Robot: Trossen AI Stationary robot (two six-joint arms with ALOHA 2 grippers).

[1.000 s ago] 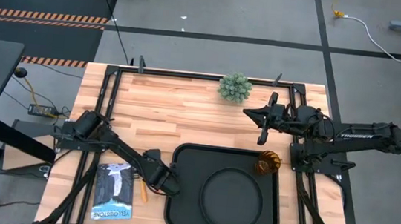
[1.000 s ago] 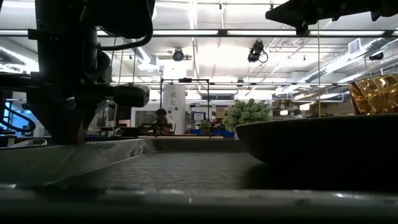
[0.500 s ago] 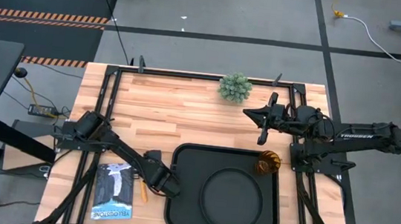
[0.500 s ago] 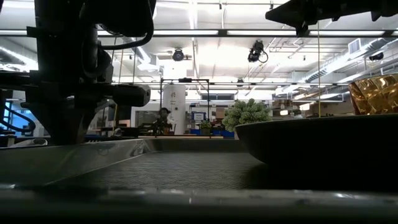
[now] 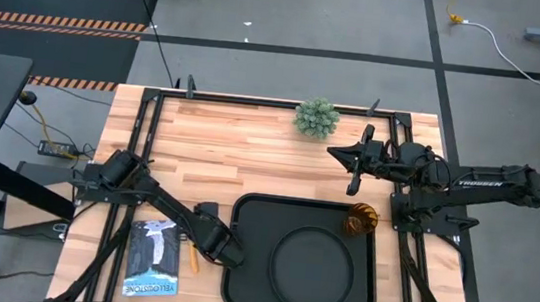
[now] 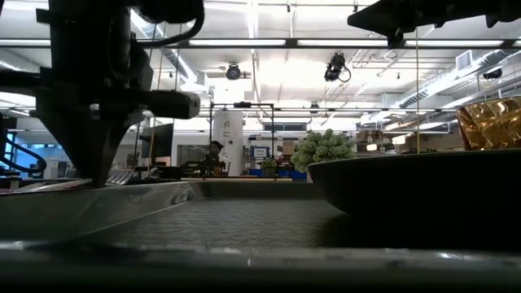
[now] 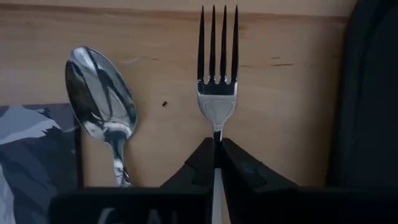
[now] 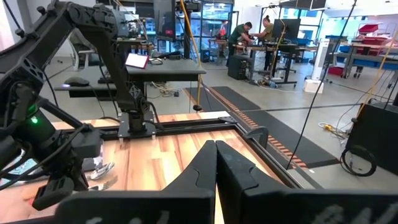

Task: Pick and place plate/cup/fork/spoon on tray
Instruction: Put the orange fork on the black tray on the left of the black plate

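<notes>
Your left gripper (image 7: 216, 163) sits low over the wood just off the tray's left edge, its two dark fingers pressed together on the neck of the fork (image 7: 217, 74), whose tines point straight ahead of the wrist camera. In the high view the left gripper (image 5: 222, 251) is wedged between the tray (image 5: 242, 269) and a printed booklet (image 5: 153, 257) lying on the tabletop. The spoon (image 7: 102, 106) lies just beside the fork, bowl up and free of the fingers, its handle running back beside the booklet's edge. On the tray, the round black plate (image 5: 312, 266) rests toward the right half, and the amber cup (image 5: 360, 221) stands in the tray's far right corner, close to the plate's rim but apart from it. From table height, the plate (image 6: 407, 183) fills the right of the scene with the cup (image 6: 491, 122) showing behind it. Your right gripper (image 5: 347, 159) hangs raised above bare wood beyond the tray, fingers drawn together on nothing, near a small green plant (image 5: 316, 118) at the table's far edge. People work at benches in the room beyond.
</notes>
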